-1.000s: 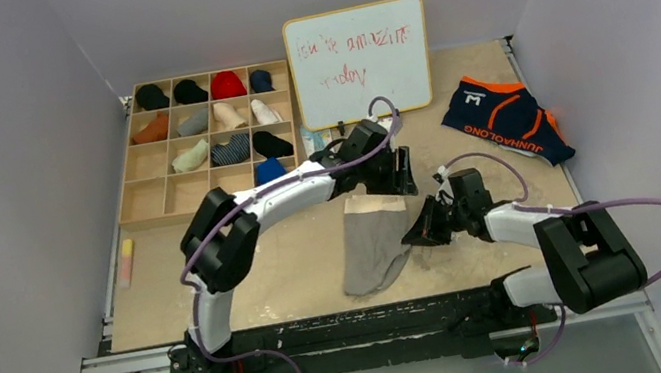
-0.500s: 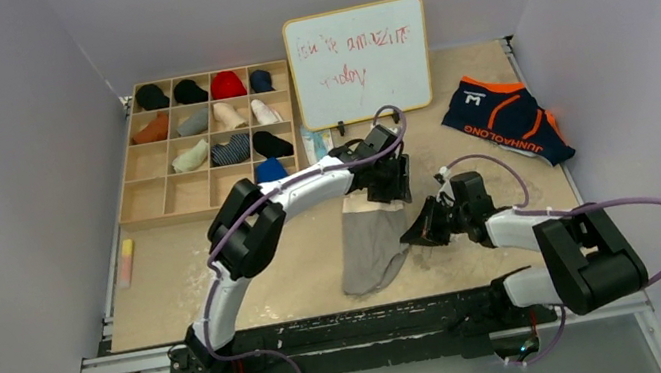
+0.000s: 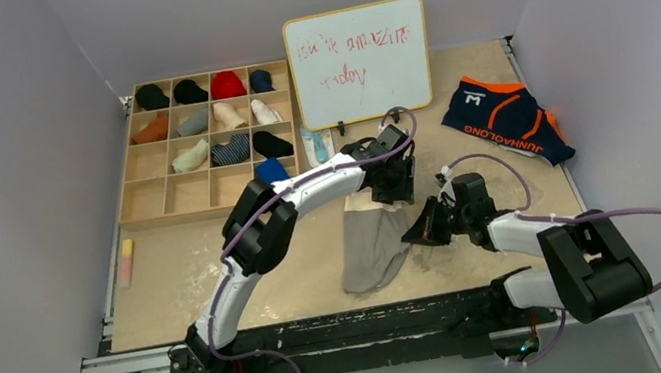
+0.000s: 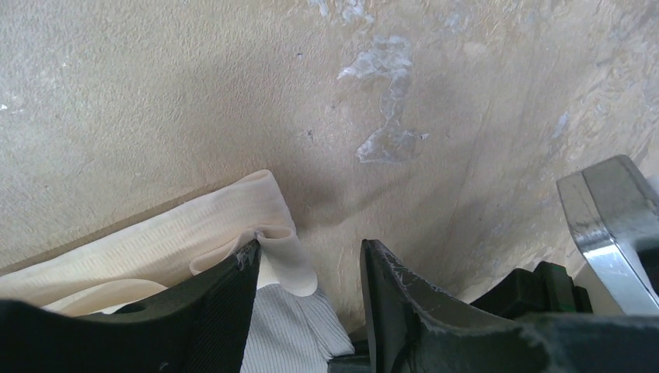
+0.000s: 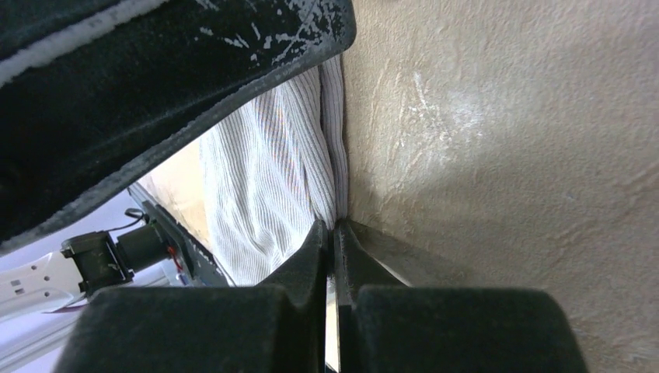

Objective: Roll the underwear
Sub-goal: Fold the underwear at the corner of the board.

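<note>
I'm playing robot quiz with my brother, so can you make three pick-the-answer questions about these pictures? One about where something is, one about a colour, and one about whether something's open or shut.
1. Where do the navy briefs lie on the table?
A) near left corner
B) far right, beside the whiteboard
C) dead centre

2. What colour is their trim?
A) green
B) pink
C) orange

3. How are the right gripper's jaws?
A) shut
B) wide open
C) out of sight

Answers:
1. B, they lie just right of the whiteboard.
2. C, orange bands cross the navy cloth.
3. A, its jaws meet with no gap, at the grey cloth's edge.
</note>
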`<action>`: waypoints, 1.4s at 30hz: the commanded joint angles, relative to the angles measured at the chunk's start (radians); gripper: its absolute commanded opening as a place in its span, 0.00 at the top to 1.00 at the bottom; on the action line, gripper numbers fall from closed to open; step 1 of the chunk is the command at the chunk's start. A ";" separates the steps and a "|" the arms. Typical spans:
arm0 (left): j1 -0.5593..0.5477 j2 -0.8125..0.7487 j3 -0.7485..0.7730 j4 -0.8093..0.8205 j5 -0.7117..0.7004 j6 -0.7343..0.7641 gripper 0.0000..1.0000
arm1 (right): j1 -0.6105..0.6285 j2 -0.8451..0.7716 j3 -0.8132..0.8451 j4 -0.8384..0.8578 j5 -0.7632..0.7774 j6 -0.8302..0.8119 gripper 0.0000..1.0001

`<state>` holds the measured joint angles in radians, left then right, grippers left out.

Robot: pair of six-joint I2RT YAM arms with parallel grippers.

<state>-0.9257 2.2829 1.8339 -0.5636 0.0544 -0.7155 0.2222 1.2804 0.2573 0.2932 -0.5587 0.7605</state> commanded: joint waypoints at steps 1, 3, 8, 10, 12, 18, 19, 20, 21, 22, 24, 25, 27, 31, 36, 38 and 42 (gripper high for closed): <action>-0.008 0.086 0.065 -0.124 -0.052 0.044 0.51 | 0.000 -0.036 -0.031 -0.024 0.087 -0.049 1.00; -0.010 0.113 0.097 -0.168 -0.084 0.062 0.51 | 0.000 -0.050 -0.038 -0.005 0.085 -0.053 1.00; -0.017 0.173 0.154 -0.252 -0.099 0.097 0.51 | 0.002 -0.069 -0.018 -0.026 0.052 -0.091 1.00; -0.017 0.196 0.180 -0.282 -0.096 0.105 0.51 | 0.003 -0.093 -0.026 -0.023 0.049 -0.096 1.00; -0.018 0.222 0.214 -0.316 -0.107 0.114 0.51 | 0.005 -0.121 -0.037 -0.013 0.048 -0.101 1.00; -0.018 0.316 0.334 -0.449 -0.127 0.167 0.51 | 0.011 -0.165 -0.029 -0.031 0.054 -0.131 1.00; -0.018 0.326 0.341 -0.462 -0.132 0.173 0.52 | 0.012 -0.172 -0.029 -0.035 0.059 -0.133 1.00; -0.018 0.336 0.345 -0.476 -0.135 0.177 0.53 | 0.011 -0.180 -0.030 -0.041 0.062 -0.137 1.00; -0.019 0.343 0.347 -0.482 -0.138 0.182 0.53 | 0.012 -0.187 -0.030 -0.044 0.065 -0.142 1.00; -0.018 0.349 0.347 -0.493 -0.140 0.186 0.54 | 0.013 -0.194 -0.030 -0.051 0.067 -0.146 1.00; -0.018 0.364 0.353 -0.511 -0.142 0.199 0.55 | 0.013 -0.207 -0.035 -0.048 0.064 -0.151 1.00; -0.018 0.376 0.361 -0.527 -0.140 0.206 0.56 | 0.015 -0.211 -0.037 -0.046 0.061 -0.151 1.00; -0.018 0.405 0.387 -0.558 -0.128 0.224 0.57 | 0.017 -0.218 -0.041 -0.041 0.054 -0.153 1.00; -0.018 0.452 0.416 -0.597 -0.088 0.250 0.61 | 0.024 -0.222 -0.046 -0.031 0.041 -0.155 1.00; -0.018 0.474 0.429 -0.616 -0.068 0.273 0.69 | 0.027 -0.224 -0.041 -0.037 0.043 -0.167 1.00; -0.019 0.478 0.434 -0.616 -0.060 0.278 0.74 | 0.029 -0.223 -0.040 -0.040 0.044 -0.170 1.00; -0.019 0.472 0.430 -0.589 -0.059 0.275 0.91 | 0.032 -0.225 -0.037 -0.047 0.048 -0.173 1.00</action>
<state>-0.9451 2.5729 2.3604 -1.0615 -0.0036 -0.4713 0.2462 1.0710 0.2199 0.2604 -0.5140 0.6144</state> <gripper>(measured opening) 0.163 0.011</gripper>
